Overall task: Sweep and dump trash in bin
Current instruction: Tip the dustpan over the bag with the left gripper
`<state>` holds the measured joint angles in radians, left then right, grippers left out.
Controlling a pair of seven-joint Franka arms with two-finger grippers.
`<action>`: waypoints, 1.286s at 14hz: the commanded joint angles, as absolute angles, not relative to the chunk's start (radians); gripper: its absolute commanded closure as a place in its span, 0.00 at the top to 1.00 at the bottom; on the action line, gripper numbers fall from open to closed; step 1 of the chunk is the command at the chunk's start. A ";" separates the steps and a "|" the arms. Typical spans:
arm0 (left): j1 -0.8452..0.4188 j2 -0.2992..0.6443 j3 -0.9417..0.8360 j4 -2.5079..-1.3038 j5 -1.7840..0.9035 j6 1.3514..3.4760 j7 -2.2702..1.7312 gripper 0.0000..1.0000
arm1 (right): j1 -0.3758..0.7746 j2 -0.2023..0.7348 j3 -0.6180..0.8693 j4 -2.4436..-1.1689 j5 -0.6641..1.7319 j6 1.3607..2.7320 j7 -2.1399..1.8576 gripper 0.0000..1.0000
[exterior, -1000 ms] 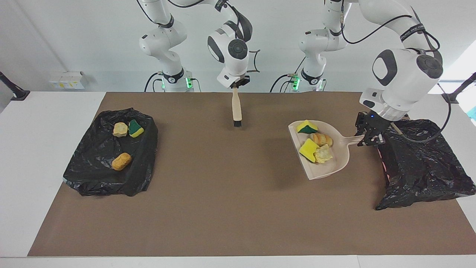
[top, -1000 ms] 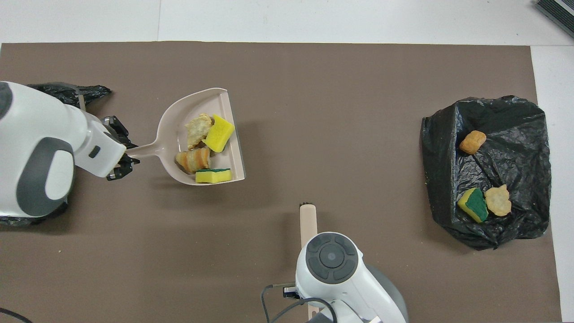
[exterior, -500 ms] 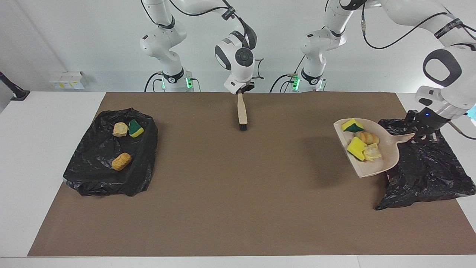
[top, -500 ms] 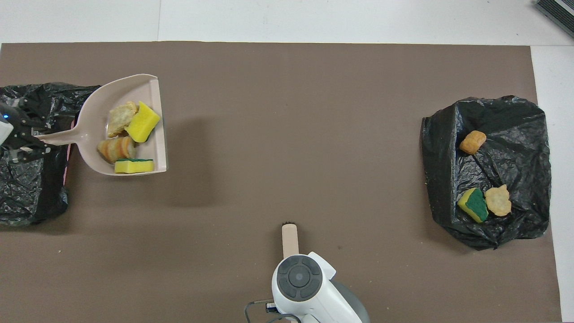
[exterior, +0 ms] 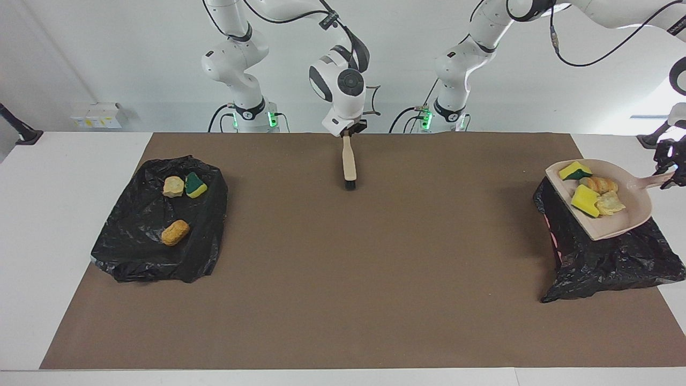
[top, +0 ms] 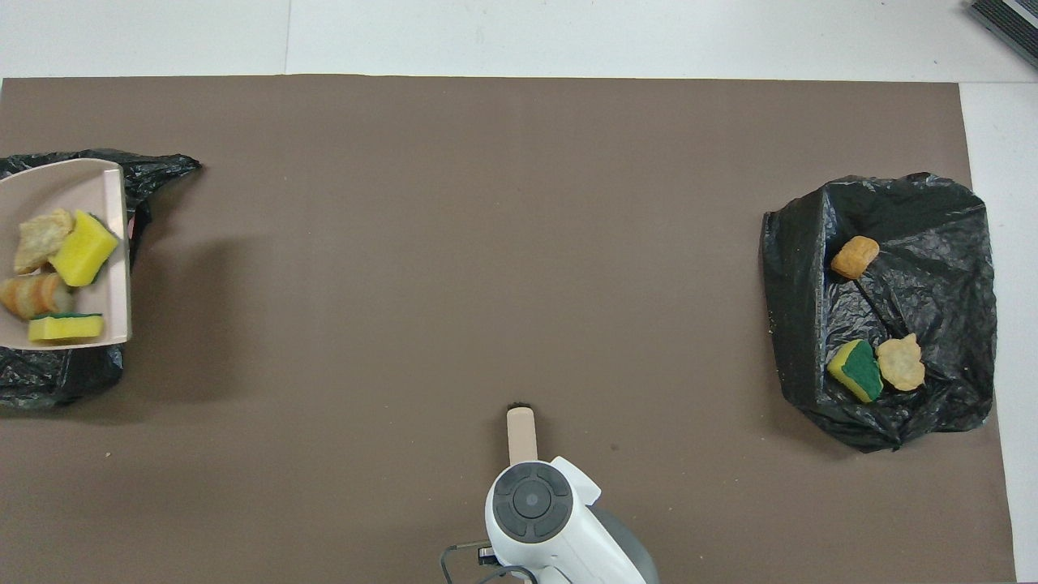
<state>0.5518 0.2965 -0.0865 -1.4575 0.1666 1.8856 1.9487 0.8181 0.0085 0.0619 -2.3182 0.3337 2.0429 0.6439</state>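
My left gripper (exterior: pixel 669 176) is shut on the handle of the beige dustpan (exterior: pixel 627 222), holding it level above the black-bagged bin (exterior: pixel 605 257) at the left arm's end of the table. In the pan lie several bits of trash: two yellow-green sponges (exterior: pixel 584 200) and two bread lumps (exterior: pixel 601 185). The overhead view shows the dustpan (top: pixel 49 182) over the bin (top: pixel 49 377), and the left gripper is out of that view. My right gripper (exterior: pixel 347 130) is shut on a wooden brush (exterior: pixel 349 163) that hangs bristles-down over the mat.
A black bag (exterior: pixel 139 252) lies at the right arm's end of the brown mat (exterior: pixel 343 279), with a sponge (exterior: pixel 195 184) and two bread lumps (exterior: pixel 175 232) on it. White table borders the mat.
The left arm has carried the loaded dustpan from the mat outward until it is over the bin. The right arm lowered the brush a little, then held still.
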 commanded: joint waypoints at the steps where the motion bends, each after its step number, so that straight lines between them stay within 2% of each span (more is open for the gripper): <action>1: 0.548 0.336 -0.080 -1.405 0.276 1.978 1.910 0.00 | 0.815 0.008 0.064 -2.335 0.357 2.069 0.666 0.04; 4: 0.516 0.327 -0.081 -1.440 0.583 2.052 1.795 0.00 | 0.808 0.018 0.063 -2.324 0.357 2.069 0.661 0.54; 6: 0.486 0.296 -0.078 -1.501 0.688 2.049 1.699 0.00 | 0.808 0.034 0.063 -2.290 0.356 2.065 0.646 1.00; 9: 0.459 0.233 -0.080 -1.613 0.877 2.082 1.602 0.00 | 0.801 0.058 0.060 -2.209 0.354 2.074 0.609 1.00; 11: 0.434 0.198 -0.080 -1.669 0.966 2.082 1.562 0.00 | 0.755 0.058 0.057 -2.163 0.353 2.077 0.504 1.00; 18: 0.391 0.150 -0.078 -1.686 1.219 2.062 1.520 0.00 | 0.505 0.020 0.019 -2.056 0.262 2.010 0.031 1.00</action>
